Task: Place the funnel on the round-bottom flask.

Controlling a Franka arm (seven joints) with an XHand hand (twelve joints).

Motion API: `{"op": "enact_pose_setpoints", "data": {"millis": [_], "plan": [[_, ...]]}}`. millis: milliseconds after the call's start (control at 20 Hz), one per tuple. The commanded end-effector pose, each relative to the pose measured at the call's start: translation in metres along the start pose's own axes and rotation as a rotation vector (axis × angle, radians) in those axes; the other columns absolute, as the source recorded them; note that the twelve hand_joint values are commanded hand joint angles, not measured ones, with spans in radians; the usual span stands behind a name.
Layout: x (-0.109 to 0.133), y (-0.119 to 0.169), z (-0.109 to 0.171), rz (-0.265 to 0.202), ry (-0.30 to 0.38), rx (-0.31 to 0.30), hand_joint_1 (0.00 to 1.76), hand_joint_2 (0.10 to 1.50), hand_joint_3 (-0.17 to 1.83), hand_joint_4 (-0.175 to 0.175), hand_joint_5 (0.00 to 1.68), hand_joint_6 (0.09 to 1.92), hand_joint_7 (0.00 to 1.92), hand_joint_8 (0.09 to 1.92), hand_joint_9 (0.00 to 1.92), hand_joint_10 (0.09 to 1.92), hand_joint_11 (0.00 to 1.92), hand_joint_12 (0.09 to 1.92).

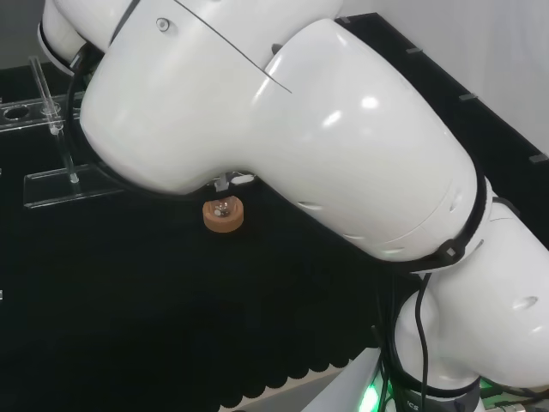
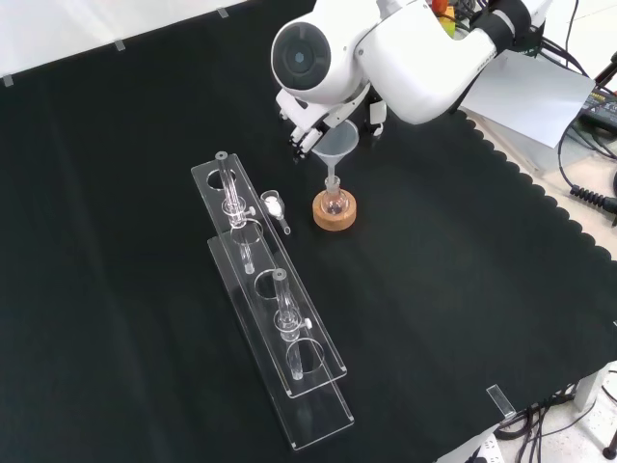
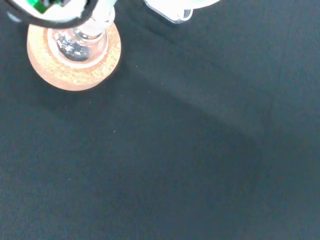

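- Closest to the wrist camera, a small clear round-bottom flask [image 3: 80,42] sits in a tan cork ring stand [image 3: 75,70], in the upper left of that frame.
- Front view, upper centre: a clear cone-shaped funnel [image 2: 336,145] stands with its stem reaching down to the flask's [image 2: 334,203] neck, above the cork ring [image 2: 335,213].
- Black and white hand [image 2: 313,121] sits just beside the funnel's rim, beneath the white arm link; whether its fingers grip the funnel, I cannot tell.
- Risk, as a judgement: if the stem is not fully inside the neck, letting go could tip the funnel off; a sideways nudge could roll the flask from its ring.
- Black cloth covers the desk [image 2: 116,193]. A long clear plastic tube rack [image 2: 280,338] with glass tubes lies at centre left in the front view, and a scalloped cloth edge runs down the right.
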State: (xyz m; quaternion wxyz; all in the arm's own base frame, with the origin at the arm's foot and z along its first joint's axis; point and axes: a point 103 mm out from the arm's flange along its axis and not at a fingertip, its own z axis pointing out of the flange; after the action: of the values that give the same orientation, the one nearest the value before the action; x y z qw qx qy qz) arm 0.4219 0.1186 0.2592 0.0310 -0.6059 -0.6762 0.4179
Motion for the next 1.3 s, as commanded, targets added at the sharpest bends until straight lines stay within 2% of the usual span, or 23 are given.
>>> {"op": "enact_pose_setpoints", "data": {"millis": [50,1300], "plan": [[0.0034,0.0035,0.0023,-0.009,0.008,0.004,0.82,0.77,0.65,-0.030,0.51,0.55,0.57,0.67,1.01,0.44,0.64,1.27],[0.0080,0.0114,0.0088,-0.016,0.006,0.019,0.81,0.77,0.65,-0.034,0.49,0.54,0.56,0.67,1.00,0.45,0.64,1.27]]}}
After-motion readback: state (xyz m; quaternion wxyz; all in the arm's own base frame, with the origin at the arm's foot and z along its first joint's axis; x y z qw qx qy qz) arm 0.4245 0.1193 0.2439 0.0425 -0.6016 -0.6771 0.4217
